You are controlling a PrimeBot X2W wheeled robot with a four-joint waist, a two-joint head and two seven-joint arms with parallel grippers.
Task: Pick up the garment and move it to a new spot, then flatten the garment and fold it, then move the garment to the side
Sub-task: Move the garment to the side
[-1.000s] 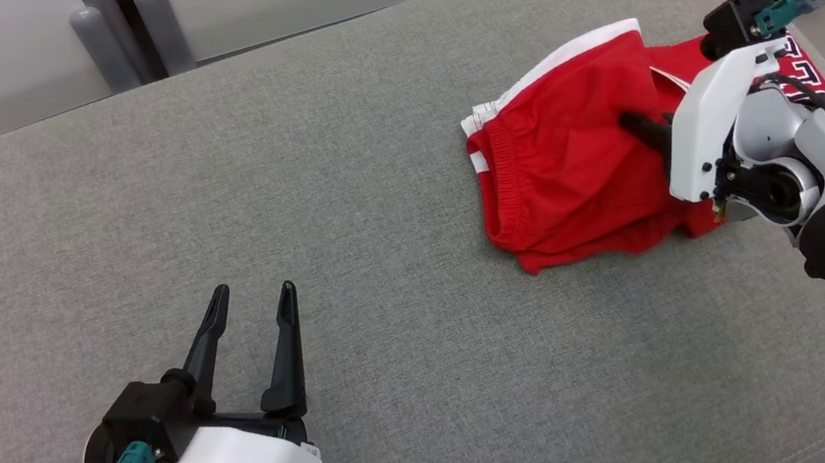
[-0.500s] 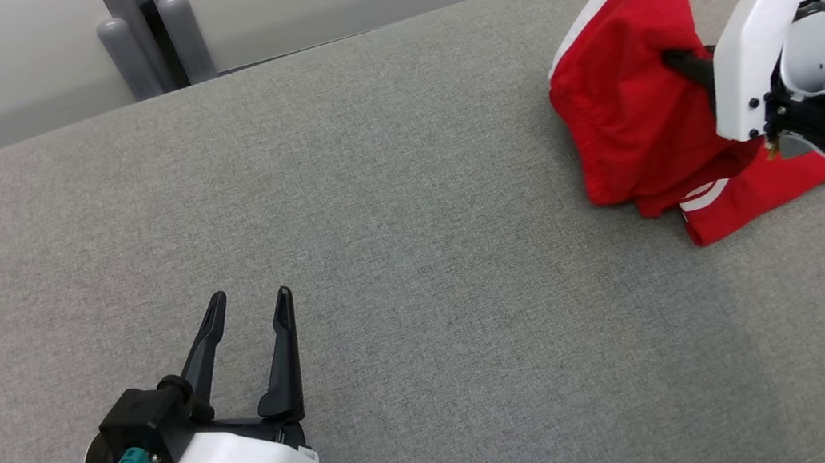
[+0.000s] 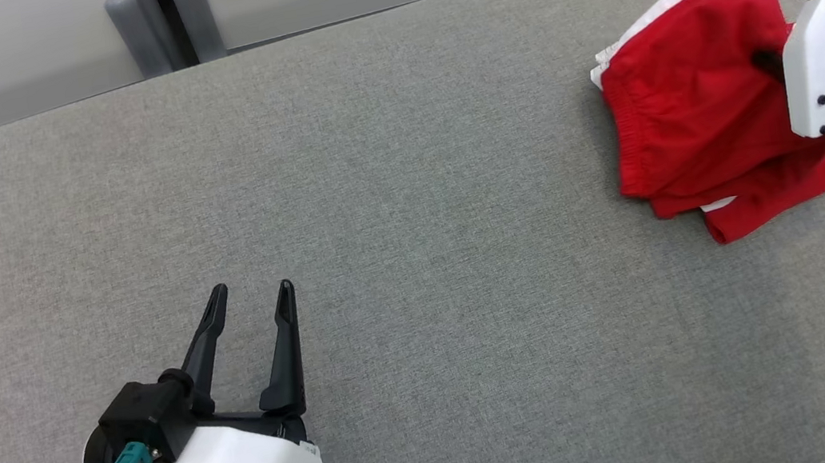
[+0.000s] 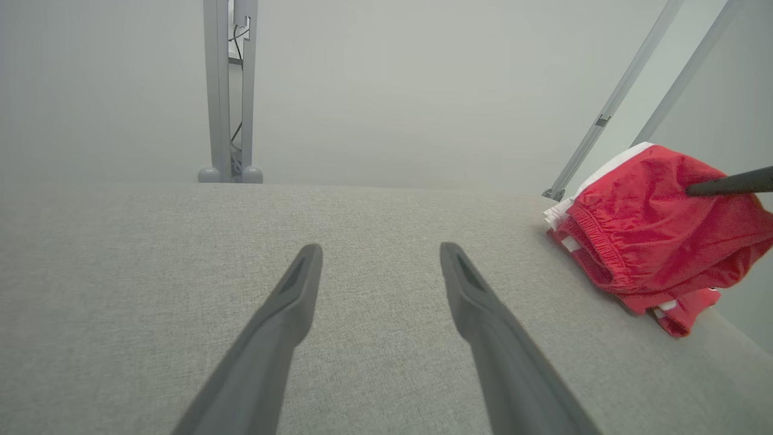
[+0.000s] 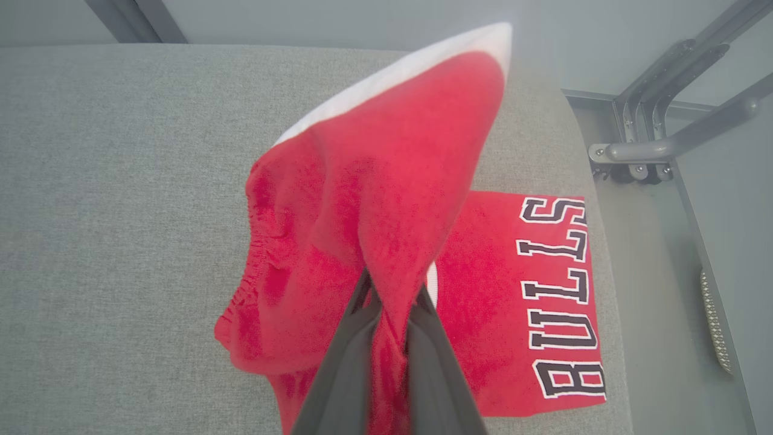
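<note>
Item 1, garment (image 3: 686, 112): one piece, red with a white band along one edge and black "BULLS" lettering outlined in white on the flat layer. It sits at the far right end of the grey padded surface (image 3: 406, 184), close to the rounded corner. Its lower layer lies flat on the surface and its upper fold is pulled up off it.

Item 2, my right gripper (image 3: 764, 61): one, with its two fingers closed tight on a pinch of the red cloth. In the right wrist view the fabric (image 5: 374, 199) rises in a peak from between the fingertips of that gripper (image 5: 392, 290), with the lettered layer just below and to one side.

Item 3, my left gripper (image 3: 252, 290): one, fingers spread wide, nothing between them. It hovers over bare surface at my near left, well apart from the garment.

Item 4, fixtures: two grey posts (image 3: 165, 24) beyond the far edge and one metal frame (image 5: 664, 145) past the right corner.
</note>
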